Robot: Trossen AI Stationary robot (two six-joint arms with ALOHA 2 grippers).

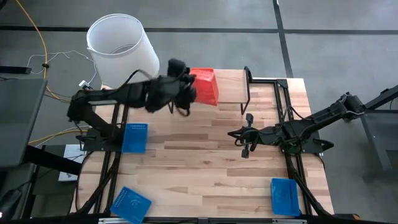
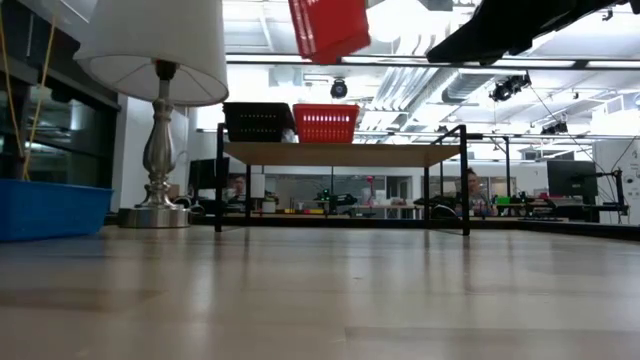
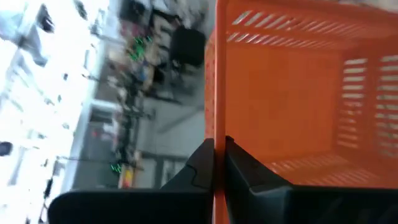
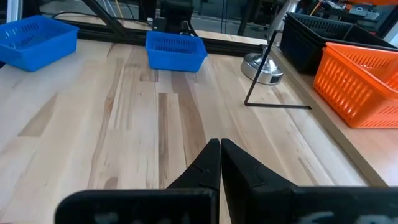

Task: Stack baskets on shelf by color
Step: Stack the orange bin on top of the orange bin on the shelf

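- Wooden tabletop [image 1: 205, 162] carries the shelf [image 1: 230, 87] at its far edge and a white-shaded lamp [image 1: 121, 43] at the far left corner.
- Left gripper [image 1: 191, 86] hangs in the air over the shelf, fingers [image 3: 239, 168] pinched on the wall of a red-orange basket [image 1: 205, 86]; in the low view that basket [image 2: 328, 28] is tilted, well above the shelf.
- Below it, on the shelf top, sit 1 black basket [image 2: 258, 121] and 1 red basket [image 2: 325, 123], side by side.
- Right gripper [image 1: 247, 134] hovers over mid-table, fingers closed on nothing.
- 3 blue baskets [image 1: 135, 137] [image 1: 130, 203] [image 1: 284, 196] lie on the table, all well apart from both grippers.
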